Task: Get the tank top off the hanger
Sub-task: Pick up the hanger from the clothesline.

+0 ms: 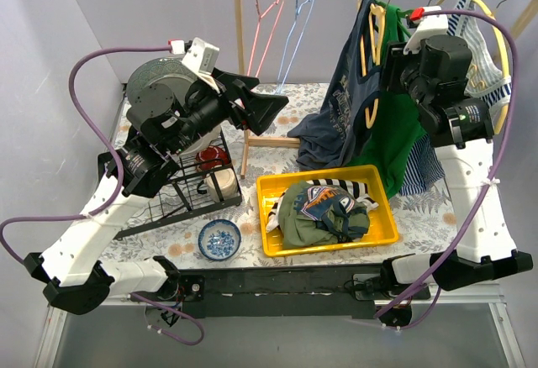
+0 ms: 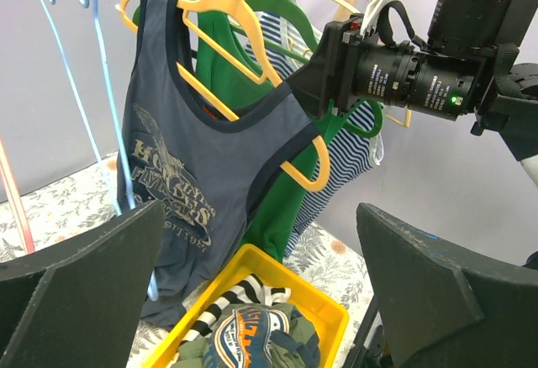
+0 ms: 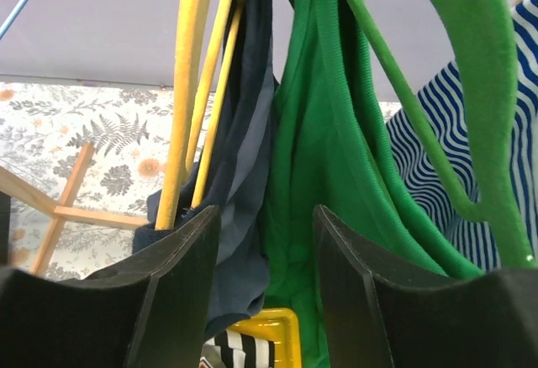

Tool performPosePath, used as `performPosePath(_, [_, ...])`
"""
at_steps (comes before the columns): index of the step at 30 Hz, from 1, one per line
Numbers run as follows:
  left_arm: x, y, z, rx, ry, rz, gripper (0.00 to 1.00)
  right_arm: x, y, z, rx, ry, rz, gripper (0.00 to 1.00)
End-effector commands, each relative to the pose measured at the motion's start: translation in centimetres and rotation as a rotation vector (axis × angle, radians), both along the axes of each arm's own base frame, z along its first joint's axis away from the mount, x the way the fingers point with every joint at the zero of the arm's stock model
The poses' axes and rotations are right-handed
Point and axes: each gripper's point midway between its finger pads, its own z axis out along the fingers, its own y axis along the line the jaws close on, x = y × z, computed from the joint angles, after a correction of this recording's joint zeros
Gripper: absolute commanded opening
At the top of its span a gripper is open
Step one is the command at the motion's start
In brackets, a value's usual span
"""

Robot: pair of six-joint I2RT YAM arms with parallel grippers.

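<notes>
The spread right pincer (image 3: 266, 221) could grab the green top (image 3: 336, 175) or the blue tank top (image 3: 255, 124) beside it.

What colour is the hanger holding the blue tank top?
Yellow; the hanger inside the tank top shows best in the left wrist view.

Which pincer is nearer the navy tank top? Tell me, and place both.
Right. The right pincer is at the navy tank top, open right beside its fabric; the left pincer hangs open, apart, leftward in the top view.
</notes>
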Motion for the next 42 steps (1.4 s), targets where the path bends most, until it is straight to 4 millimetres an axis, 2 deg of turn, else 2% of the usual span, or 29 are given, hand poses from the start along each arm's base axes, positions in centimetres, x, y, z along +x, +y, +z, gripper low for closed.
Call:
performPosePath(1, [-0.8, 0.5, 0.4, 0.011, -0.033, -0.009, 0.98, 0.1, 0.6, 2.6, 0.06, -0.083, 0.023, 0.56])
performPosePath(10, [-0.7, 0.8, 0.2, 0.031, -0.046, 0.006, 0.98, -1.2, -1.4, 6.2, 0.117, -0.173, -0.084, 0.6])
performPosePath(11, [-0.7, 0.9, 0.4, 0.029, -0.05, 0.01, 0.98, -1.6, -1.4, 7.0, 0.13, -0.203, -0.079, 0.6])
performPosePath(18, [-1.0, 1.0, 0.5, 0.023, -0.05, 0.001, 0.98, -2.3, 0.2, 8.4, 0.154, -0.263, 0.025, 0.62])
performPosePath(19, [-1.0, 1.0, 0.4, 0.023, -0.05, 0.001, 0.98, -2.1, 0.5, 7.5, 0.151, -0.248, 0.038, 0.62])
performPosePath(23, [-1.1, 0.9, 0.1, 0.023, -0.038, -0.008, 0.98, -1.5, 0.4, 6.3, 0.127, -0.237, 0.028, 0.61])
performPosePath(27, [-1.3, 1.1, 0.2, 0.019, -0.042, -0.005, 0.98, -0.8, 0.2, 5.9, 0.09, -0.235, 0.018, 0.61])
performPosePath(31, [-1.1, 1.5, 0.1, 0.019, -0.043, 0.014, 0.98, -0.3, 1.2, 5.2, 0.079, -0.188, 0.071, 0.62])
performPosePath(33, [-1.0, 1.4, -0.2, 0.022, -0.039, 0.013, 0.98, 0.0, 1.6, 4.0, 0.084, -0.156, 0.086, 0.61])
performPosePath(35, [-1.0, 1.3, -0.5, 0.027, -0.036, 0.01, 0.98, 0.2, 1.9, 2.8, 0.09, -0.14, 0.09, 0.58])
performPosePath(38, [-1.0, 1.2, -0.7, 0.033, -0.035, 0.008, 0.98, 0.2, 1.7, 2.5, 0.093, -0.149, 0.084, 0.5])
performPosePath(42, [-0.8, 1.3, -0.9, 0.042, -0.035, 0.02, 0.98, 0.0, 1.9, 3.7, 0.084, -0.205, 0.106, 0.38])
